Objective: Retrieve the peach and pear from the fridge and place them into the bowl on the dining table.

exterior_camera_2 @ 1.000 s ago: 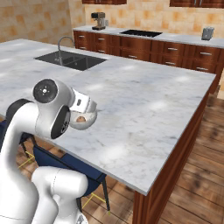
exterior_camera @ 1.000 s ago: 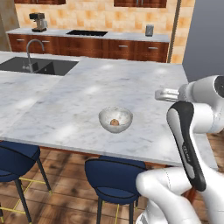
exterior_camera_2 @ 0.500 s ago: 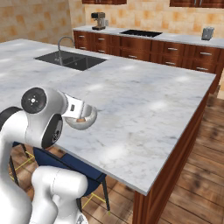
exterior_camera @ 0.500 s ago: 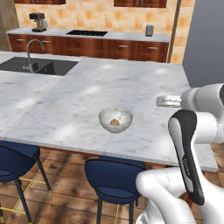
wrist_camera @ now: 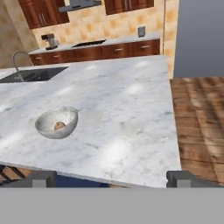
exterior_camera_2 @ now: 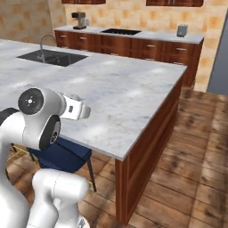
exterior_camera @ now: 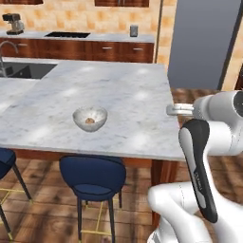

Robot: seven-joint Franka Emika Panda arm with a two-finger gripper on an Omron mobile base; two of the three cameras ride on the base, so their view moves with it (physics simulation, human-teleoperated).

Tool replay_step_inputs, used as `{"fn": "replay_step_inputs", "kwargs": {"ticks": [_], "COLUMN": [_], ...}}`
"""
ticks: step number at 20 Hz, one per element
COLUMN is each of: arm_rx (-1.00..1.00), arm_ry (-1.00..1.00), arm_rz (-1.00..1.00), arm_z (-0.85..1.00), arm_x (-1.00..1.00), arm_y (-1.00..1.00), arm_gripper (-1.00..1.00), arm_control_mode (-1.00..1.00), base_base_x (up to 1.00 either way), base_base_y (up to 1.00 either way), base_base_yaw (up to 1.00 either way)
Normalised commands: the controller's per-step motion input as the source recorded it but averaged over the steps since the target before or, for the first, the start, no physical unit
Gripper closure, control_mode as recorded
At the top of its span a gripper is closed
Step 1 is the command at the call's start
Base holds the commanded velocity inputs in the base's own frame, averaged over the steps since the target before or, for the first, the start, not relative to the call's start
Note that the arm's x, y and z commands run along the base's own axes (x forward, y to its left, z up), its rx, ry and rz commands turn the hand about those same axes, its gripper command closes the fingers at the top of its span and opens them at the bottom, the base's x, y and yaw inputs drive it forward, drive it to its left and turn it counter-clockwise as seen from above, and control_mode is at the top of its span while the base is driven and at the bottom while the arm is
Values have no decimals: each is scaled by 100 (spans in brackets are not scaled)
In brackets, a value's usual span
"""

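One peach (wrist_camera: 59, 126) in bowl (wrist_camera: 56, 123), left of wide-open, empty pincer (wrist_camera: 111, 178); pear pending: soft, bruisable, grip mid-body.

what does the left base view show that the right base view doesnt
Left base view alone: the bowl on the dining table, holding a small orange-red fruit that looks like the peach, and the grey fridge at the back right.

Right base view alone: the brown wooden end of the table base.

Both: the marble top, the sink, the blue stool, the back counter with the coffee machine and cooktop, and the robot's arm.
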Motion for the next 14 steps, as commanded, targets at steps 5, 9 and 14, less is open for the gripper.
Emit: {"fn": "replay_step_inputs", "kwargs": {"ticks": [5,9,14], "arm_rx": [0,0,0], "arm_ry": [0,0,0], "arm_rz": [0,0,0], "arm_z": [0,0,0], "arm_x": [0,0,0], "arm_y": [0,0,0], "arm_gripper": [-100,-100,-100], "arm_control_mode": [100,100,100], "base_base_x": [-11,21,89], "base_base_y": [-73,-70,-55], "base_base_yaw": [-37,-30,-23]}}
